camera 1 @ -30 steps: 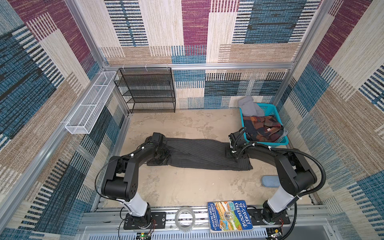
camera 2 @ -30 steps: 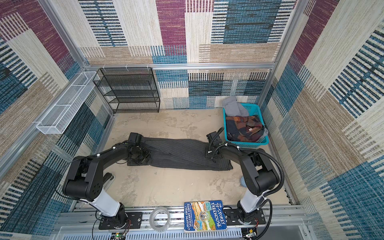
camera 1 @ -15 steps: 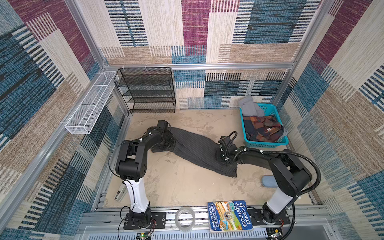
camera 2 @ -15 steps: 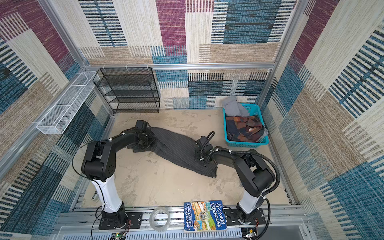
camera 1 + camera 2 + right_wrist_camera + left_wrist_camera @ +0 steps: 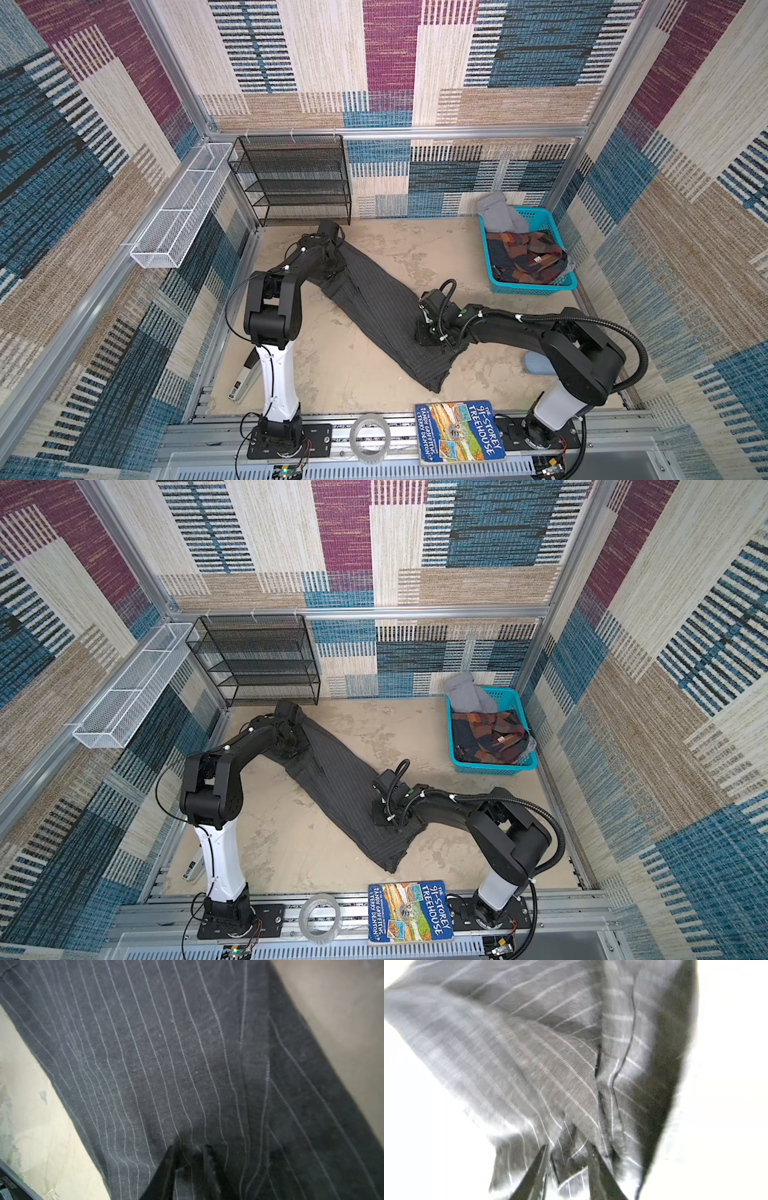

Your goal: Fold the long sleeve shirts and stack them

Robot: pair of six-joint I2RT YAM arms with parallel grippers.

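I see the sandy beige tabletop carrying the pinstriped shirt, a long folded band lying diagonally from my left gripper, under my right gripper, to a loose end just past it. Beyond the left gripper a black mesh rack stands against the back wall, and beyond the right gripper, toward the side wall, sits a teal basket of clothes. Back near the right arm's base lies a pale blue object, partly hidden, and near the left arm's base a slim silver bar.
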